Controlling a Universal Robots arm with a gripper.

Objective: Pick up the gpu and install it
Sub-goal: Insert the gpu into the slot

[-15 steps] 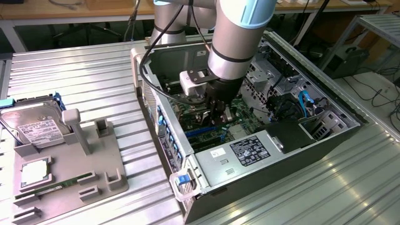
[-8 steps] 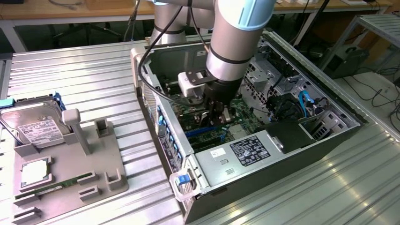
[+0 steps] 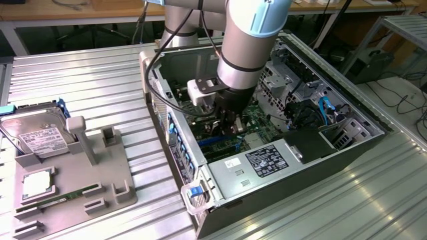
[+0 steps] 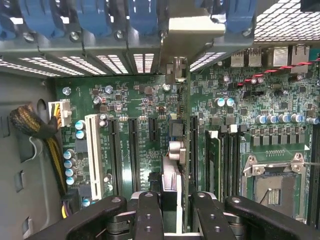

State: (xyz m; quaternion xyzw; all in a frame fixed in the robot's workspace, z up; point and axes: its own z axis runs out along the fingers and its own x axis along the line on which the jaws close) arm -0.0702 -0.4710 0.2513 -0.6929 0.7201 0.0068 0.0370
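Note:
My gripper (image 3: 230,122) reaches down into the open computer case (image 3: 333,95), over the green motherboard (image 4: 135,100). Its two black fingers (image 4: 147,215) are shut on the gpu (image 4: 171,175), which the wrist view shows edge-on, standing upright on the board between the black expansion slots. The card's pale metal bracket (image 4: 192,30) sits against the case's rear wall, among the slot openings. In the exterior view, only a dark sliver of the card (image 3: 232,134) shows below the fingers.
A grey fixture (image 3: 100,165) on the exterior view's left carries a silver hard drive (image 3: 37,132), a square processor (image 3: 37,182) and a green memory stick (image 3: 67,195). Inside the case are a labelled power supply (image 3: 267,162), blue slot latches (image 4: 145,15), a white slot (image 4: 92,150) and a processor socket (image 4: 272,185).

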